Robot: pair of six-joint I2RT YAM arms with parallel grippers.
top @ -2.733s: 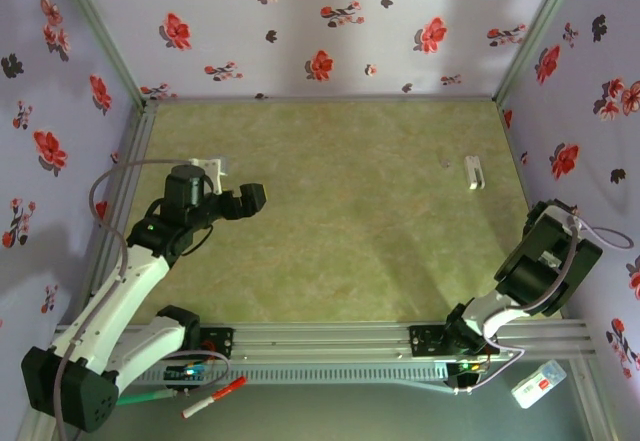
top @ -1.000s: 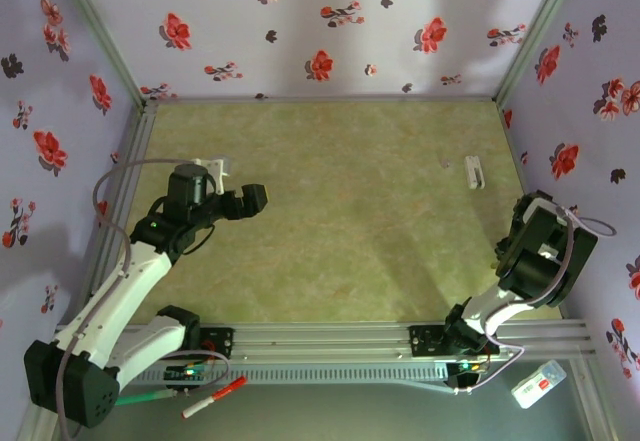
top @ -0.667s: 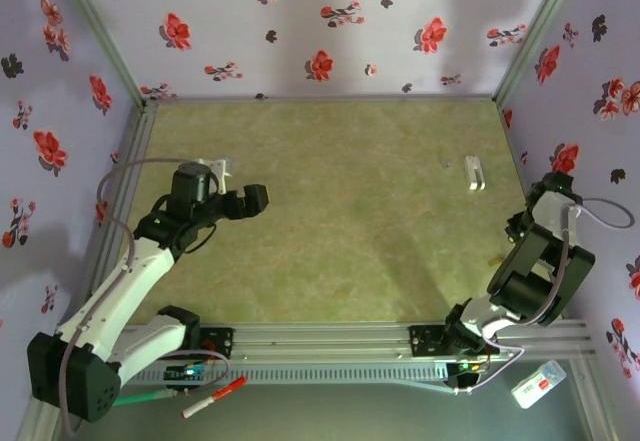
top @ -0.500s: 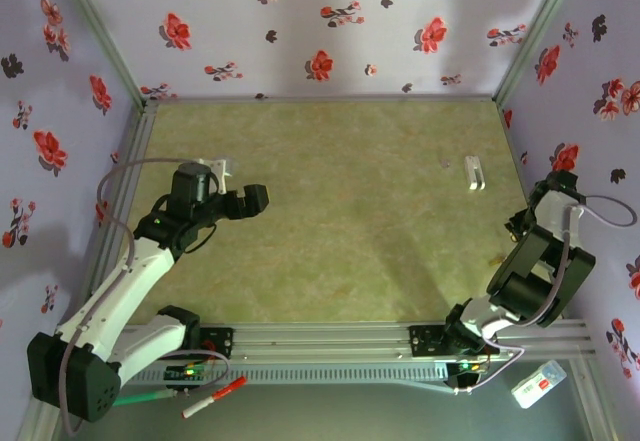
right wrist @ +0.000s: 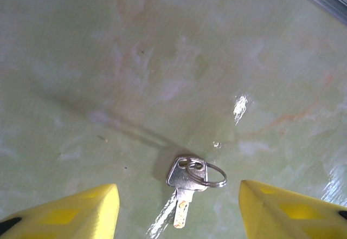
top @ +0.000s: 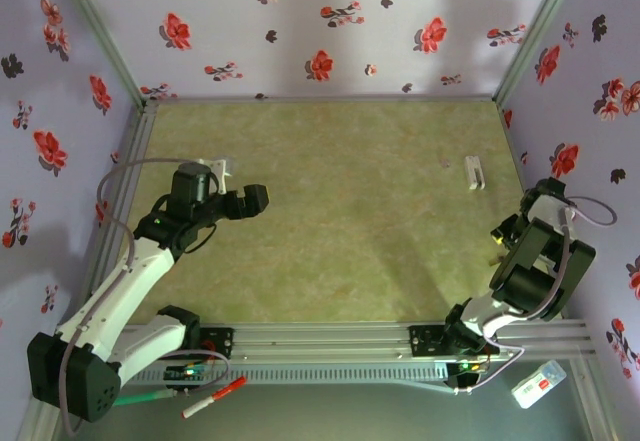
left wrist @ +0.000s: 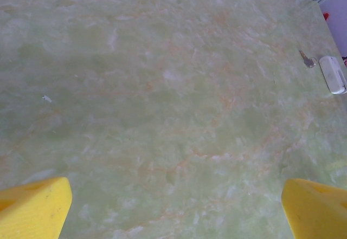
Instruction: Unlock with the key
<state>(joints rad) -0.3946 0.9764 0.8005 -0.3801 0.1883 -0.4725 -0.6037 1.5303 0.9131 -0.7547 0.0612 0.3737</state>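
The right tool (right wrist: 176, 216) gapes wide and empty, straddling the key (right wrist: 187, 175), which lies flat on the bench (right wrist: 97, 55). The key looks light, thin, stiff and probably slippery, so its ringed head seems the best hold. The left tool (left wrist: 173, 209) is also open and empty.

- The table (top: 350, 211) was a flat green surface with pale marbled streaks.
- A white lock (top: 474, 173) lay flat on it, close to the right wall.
- A small key (left wrist: 308, 59) lay just left of the white lock, not touching it.
- A silver key on a ring (right wrist: 187, 179) lay well apart from the white lock, toward the near edge.
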